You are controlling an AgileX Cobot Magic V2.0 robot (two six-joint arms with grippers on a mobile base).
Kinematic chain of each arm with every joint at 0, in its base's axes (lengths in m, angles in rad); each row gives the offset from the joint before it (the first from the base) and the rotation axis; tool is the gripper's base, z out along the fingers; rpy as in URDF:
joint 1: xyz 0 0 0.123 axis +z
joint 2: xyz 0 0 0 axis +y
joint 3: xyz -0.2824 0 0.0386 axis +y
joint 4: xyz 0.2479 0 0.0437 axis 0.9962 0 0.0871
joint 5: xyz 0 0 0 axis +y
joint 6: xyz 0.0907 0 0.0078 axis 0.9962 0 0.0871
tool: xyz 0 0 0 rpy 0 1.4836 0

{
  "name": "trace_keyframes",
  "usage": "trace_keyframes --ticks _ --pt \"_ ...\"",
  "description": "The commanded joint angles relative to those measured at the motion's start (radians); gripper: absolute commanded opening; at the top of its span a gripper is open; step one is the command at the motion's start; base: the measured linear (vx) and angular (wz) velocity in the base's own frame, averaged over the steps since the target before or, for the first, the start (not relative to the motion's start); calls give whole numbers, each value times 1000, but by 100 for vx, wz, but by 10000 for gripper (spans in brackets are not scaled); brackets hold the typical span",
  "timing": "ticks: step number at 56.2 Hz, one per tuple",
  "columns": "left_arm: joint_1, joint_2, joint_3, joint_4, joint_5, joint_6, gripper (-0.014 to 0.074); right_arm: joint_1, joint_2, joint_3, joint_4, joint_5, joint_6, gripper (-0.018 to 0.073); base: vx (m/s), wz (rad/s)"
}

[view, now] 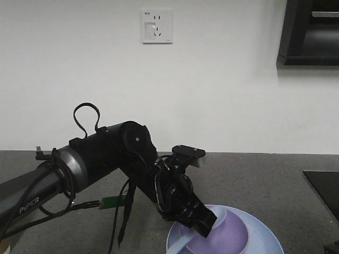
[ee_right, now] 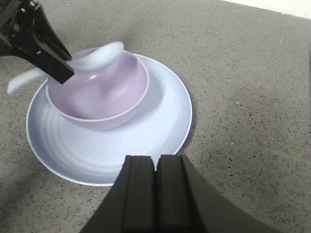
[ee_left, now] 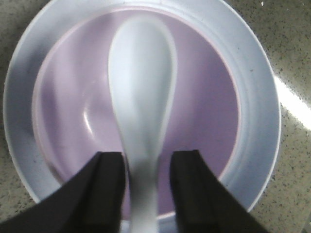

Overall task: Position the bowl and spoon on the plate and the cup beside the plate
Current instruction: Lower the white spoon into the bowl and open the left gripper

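Left gripper (ee_left: 148, 158) of mine straddles the handle of the spoon (ee_left: 141, 82), jaws seemingly just spread, so lifting crookedly could snag it and flip it from the bowl (ee_left: 204, 111).

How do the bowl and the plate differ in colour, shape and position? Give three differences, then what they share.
Colour: the bowl is lavender purple, the plate pale blue-grey. Shape: the bowl is deeper and narrower, the plate shallow and wider. Position: the bowl sits on the plate, which rests on the speckled counter; the spoon lies in the bowl, not on the plate. Both are round and plain.
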State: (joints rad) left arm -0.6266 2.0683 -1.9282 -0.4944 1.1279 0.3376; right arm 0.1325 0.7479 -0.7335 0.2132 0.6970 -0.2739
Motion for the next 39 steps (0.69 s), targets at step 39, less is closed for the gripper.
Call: trace_keyframes --ticks 39 --pt "43 -387 -24 749 126 -226 587 0 -4 -27 3 -66 -2 -8 0 0"
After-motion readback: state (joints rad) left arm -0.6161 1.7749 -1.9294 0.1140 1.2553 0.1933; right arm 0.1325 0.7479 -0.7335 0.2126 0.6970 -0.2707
